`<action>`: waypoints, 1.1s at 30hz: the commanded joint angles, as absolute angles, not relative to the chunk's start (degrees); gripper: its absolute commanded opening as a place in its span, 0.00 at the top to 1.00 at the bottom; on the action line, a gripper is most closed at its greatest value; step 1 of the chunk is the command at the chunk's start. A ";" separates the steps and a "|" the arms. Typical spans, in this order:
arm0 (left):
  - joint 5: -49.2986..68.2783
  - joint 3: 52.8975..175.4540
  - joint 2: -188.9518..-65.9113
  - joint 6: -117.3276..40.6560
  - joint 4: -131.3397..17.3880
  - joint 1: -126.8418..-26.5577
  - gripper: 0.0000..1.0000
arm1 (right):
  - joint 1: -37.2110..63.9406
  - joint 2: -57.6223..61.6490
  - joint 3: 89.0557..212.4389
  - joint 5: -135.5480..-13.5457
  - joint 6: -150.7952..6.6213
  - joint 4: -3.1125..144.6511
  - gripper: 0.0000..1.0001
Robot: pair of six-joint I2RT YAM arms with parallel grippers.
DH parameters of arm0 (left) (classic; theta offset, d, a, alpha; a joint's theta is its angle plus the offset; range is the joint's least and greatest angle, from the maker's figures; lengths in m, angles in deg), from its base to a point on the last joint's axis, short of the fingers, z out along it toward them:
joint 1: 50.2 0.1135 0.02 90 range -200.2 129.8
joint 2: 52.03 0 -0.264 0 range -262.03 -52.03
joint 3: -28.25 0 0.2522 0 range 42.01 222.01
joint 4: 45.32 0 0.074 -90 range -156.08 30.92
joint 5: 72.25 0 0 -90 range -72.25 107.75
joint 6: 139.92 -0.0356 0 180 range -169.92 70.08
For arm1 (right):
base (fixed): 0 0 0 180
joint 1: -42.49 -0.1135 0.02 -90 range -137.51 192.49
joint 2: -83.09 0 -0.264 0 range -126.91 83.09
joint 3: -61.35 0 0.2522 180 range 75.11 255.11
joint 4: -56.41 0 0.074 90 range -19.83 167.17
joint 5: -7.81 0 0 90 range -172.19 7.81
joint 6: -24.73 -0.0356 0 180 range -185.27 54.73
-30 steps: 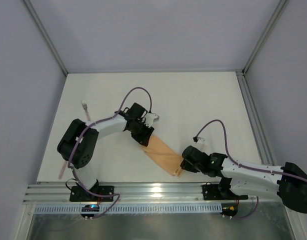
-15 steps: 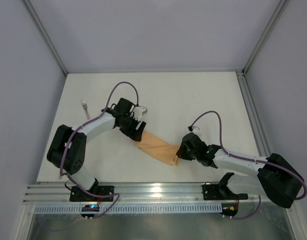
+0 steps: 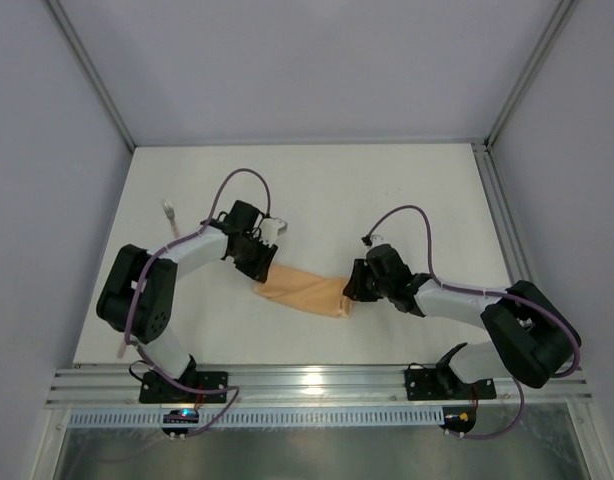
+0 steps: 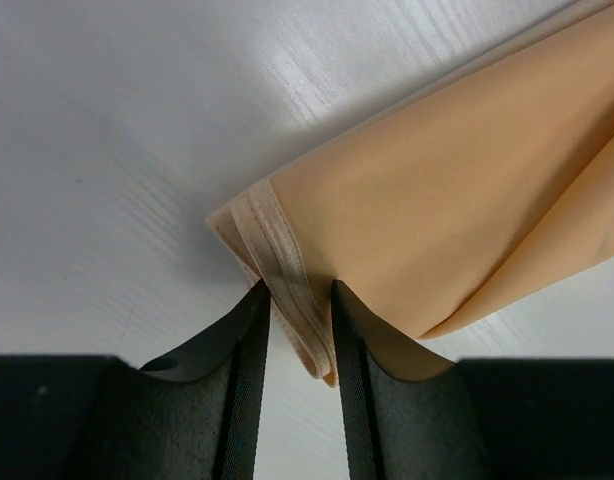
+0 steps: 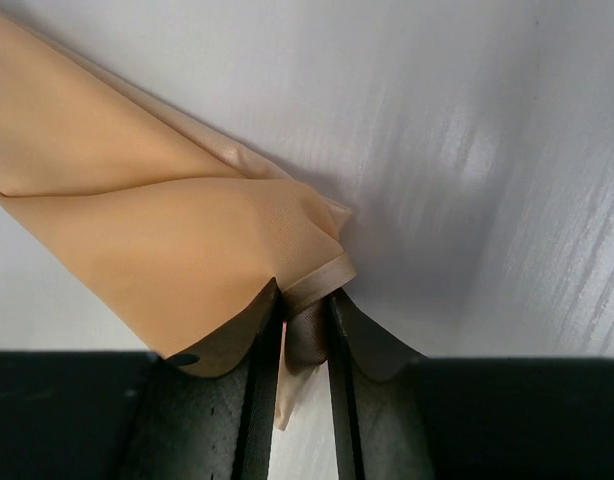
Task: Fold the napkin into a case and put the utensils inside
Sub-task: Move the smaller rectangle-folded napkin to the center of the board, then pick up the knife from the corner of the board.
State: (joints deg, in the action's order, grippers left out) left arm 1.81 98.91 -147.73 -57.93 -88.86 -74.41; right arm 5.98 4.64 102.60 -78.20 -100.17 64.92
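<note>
Your left hand [image 4: 294, 300] is nearly closed, its fingers loosely around the stitched hem at one corner of the napkin [image 4: 437, 190]. Your right hand [image 5: 299, 305] grips narrowly on the hem at the napkin's other end, with a small tail of cloth hanging down between its fingers. Between the two hands the napkin is a narrow folded strip, drawn fairly straight, with a loose lengthwise fold on top. I cannot tell whether it rests on the bench [image 3: 407, 190] or hangs just above it.

A second ago the strip ran on a slant. It has now swung round until it lies almost level across the bench, and both hands have carried their ends with it. To my eye you are squaring up the case, not yet laying it down, so nothing can go inside it for now.

One of the utensils [image 3: 170, 211] lies well to the left of the napkin, untouched and mostly hidden behind your left arm. You will need to free a hand to reach it.
</note>
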 commanded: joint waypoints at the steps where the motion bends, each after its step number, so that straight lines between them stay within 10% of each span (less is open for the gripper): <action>1: 2.28 97.82 -148.62 -59.14 -88.08 -73.93 0.67 | 6.19 3.02 102.89 -76.04 -95.86 65.69 0.72; 16: 0.96 98.52 -145.37 -58.62 -90.10 -73.93 0.52 | 6.19 13.99 107.80 -81.66 -91.38 81.94 0.40; 33: 2.71 99.31 -142.31 -58.88 -90.81 -72.79 0.34 | 5.23 17.09 105.43 -76.74 -96.21 80.19 0.40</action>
